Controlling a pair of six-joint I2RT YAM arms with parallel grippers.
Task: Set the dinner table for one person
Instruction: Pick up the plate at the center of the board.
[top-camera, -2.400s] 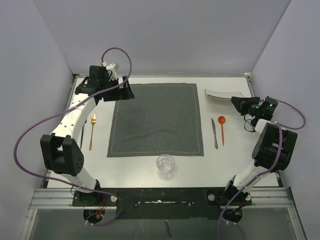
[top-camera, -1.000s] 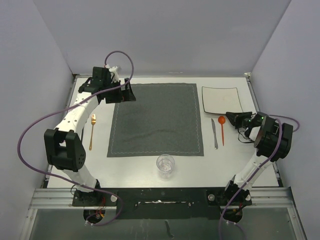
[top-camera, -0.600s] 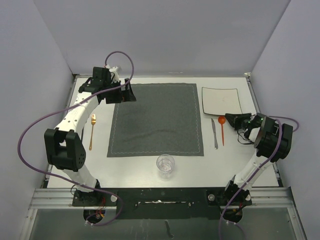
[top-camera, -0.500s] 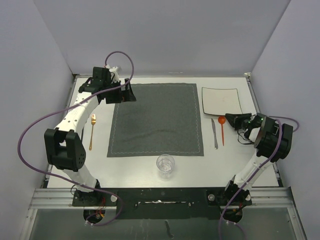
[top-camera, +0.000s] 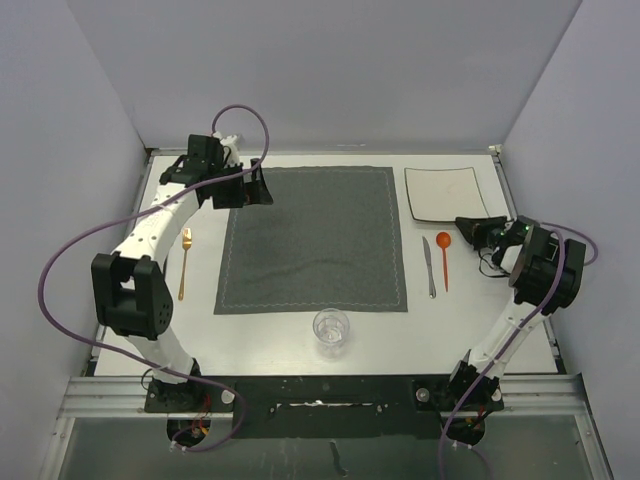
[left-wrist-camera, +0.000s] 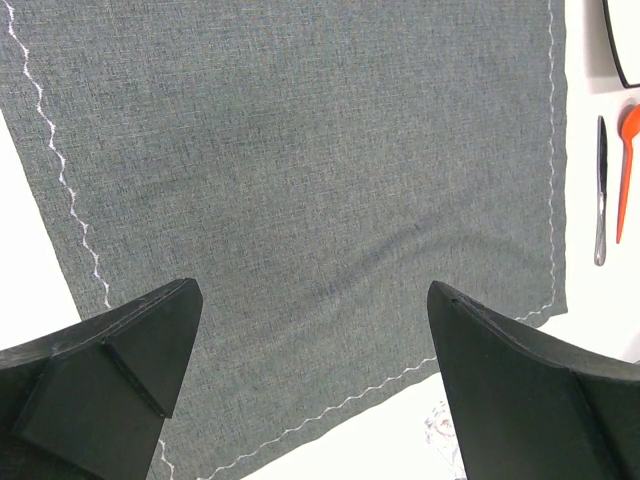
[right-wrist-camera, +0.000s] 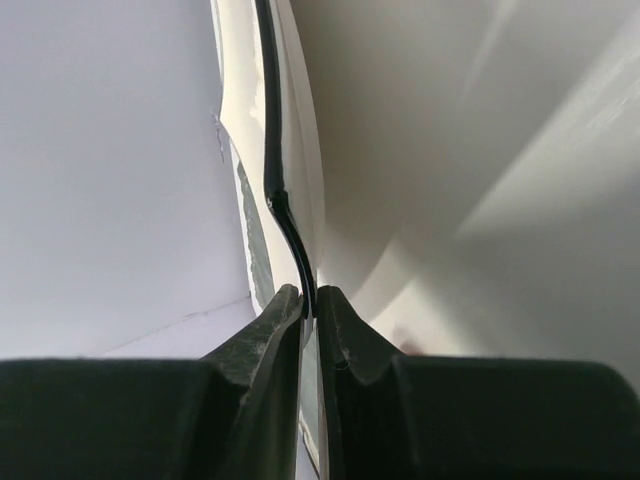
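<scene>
White glazed plate (top-camera: 443, 193) sits at 1 o'clock on counter (top-camera: 270, 335), just off the mat (top-camera: 315, 240). Rt tool (top-camera: 470, 226) pinches its thin rim at 5 o'clock. Likely stiff, slick, chippable; corner hold may pivot, so bite deeper. Lt tool (top-camera: 250, 187) spread over mat's 11 o'clock corner.

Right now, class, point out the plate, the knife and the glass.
plate (top-camera: 443, 192): top view, its white centre.
knife (top-camera: 429, 266): top view, halfway along it.
glass (top-camera: 331, 331): top view, its open mouth.

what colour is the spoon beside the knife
Orange; the spoon shows best in the top external view.
</scene>
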